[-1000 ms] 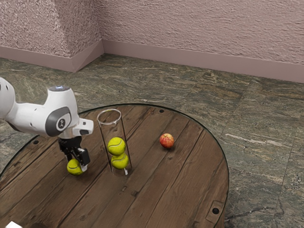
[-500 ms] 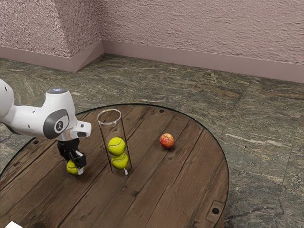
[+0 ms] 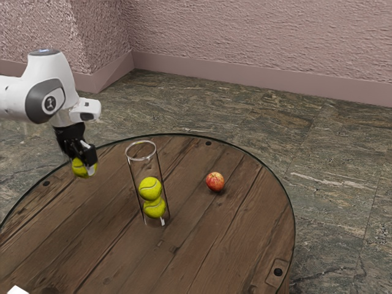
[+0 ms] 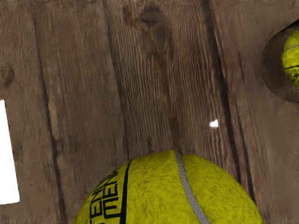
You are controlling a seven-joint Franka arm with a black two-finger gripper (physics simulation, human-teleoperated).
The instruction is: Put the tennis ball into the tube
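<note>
My gripper (image 3: 83, 160) is above the table toward the exterior view's left, shut on a tennis ball (image 3: 80, 168) that hangs clear of the wood. In the wrist view the held ball (image 4: 163, 191) looms large at the lower edge. A transparent tube (image 3: 130, 174) stands upright on the table, to the exterior view's right of my gripper and lower than its hand. Two more tennis balls are stacked inside, an upper ball (image 3: 150, 188) and a lower ball (image 3: 155, 207). Part of the tube (image 4: 275, 63), with a ball (image 4: 292, 56) in it, appears in the wrist view.
A red and yellow apple (image 3: 215, 181) lies on the round wooden table (image 3: 202, 245), on the tube's far side from my gripper. A white object (image 3: 17, 290) is at the exterior view's lower left corner; a white shape (image 4: 7, 158) also shows in the wrist view.
My gripper has risen from the table with the tennis ball and shifted slightly toward the exterior view's left. The tube, its two balls and the apple have stayed where they were.
</note>
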